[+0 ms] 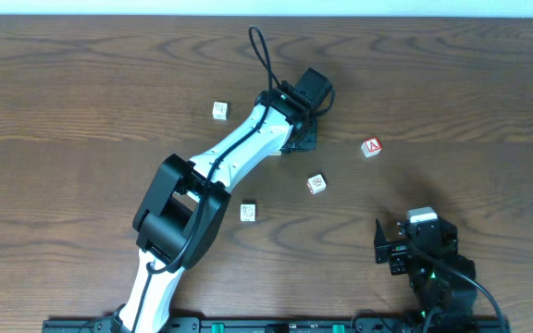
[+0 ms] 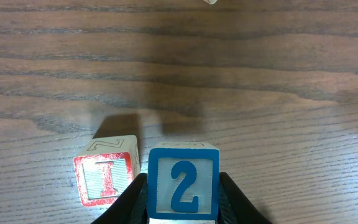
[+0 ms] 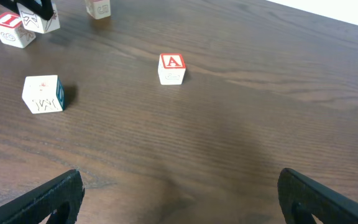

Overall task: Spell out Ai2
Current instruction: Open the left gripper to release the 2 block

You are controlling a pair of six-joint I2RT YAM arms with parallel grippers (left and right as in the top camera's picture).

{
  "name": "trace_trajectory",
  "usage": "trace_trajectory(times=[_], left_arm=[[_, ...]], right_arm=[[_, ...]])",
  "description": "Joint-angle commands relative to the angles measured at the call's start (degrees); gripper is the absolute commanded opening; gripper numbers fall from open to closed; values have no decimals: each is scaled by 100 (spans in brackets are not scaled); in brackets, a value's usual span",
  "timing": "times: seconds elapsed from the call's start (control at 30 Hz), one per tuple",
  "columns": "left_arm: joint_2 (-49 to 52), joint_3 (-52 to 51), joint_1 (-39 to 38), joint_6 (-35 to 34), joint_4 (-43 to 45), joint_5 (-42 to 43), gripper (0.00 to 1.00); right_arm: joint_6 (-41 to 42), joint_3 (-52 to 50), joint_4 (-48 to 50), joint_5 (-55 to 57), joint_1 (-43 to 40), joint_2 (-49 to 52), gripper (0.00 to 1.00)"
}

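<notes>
My left gripper is shut on a white block with a blue "2", low over the table. A red "I" block sits just to its left, touching or nearly touching it. In the overhead view the left gripper is at the upper middle and covers both blocks. A red "A" block lies to its right and also shows in the right wrist view. My right gripper is open and empty near the front edge.
Other letter blocks lie loose: one at upper left, one in the middle, which shows a blue side in the right wrist view, and one lower. The left arm runs diagonally across the wooden table.
</notes>
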Motion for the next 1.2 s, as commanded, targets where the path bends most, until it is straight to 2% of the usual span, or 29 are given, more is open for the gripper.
trace_trajectory(times=[0.0,0.5,0.97,1.1,1.17], left_arm=[[-42,-20,-20,-87,28,-66,18],[35,-20,-17,-90,22,-66,17],[129,-35,-11,-199,-2,-225,10],[129,-35,-11,-238,0,-225,11],[129,-35,-11,-238,-2,-225,17]], right_arm=[[-63,-15,11,-39,-83,-35,99],[-63,-15,11,-39,-83,-35,99],[-63,-15,11,-39,-83,-35,99],[-63,-15,11,-39,-83,-35,99],[-63,-15,11,-39,-83,-35,99]])
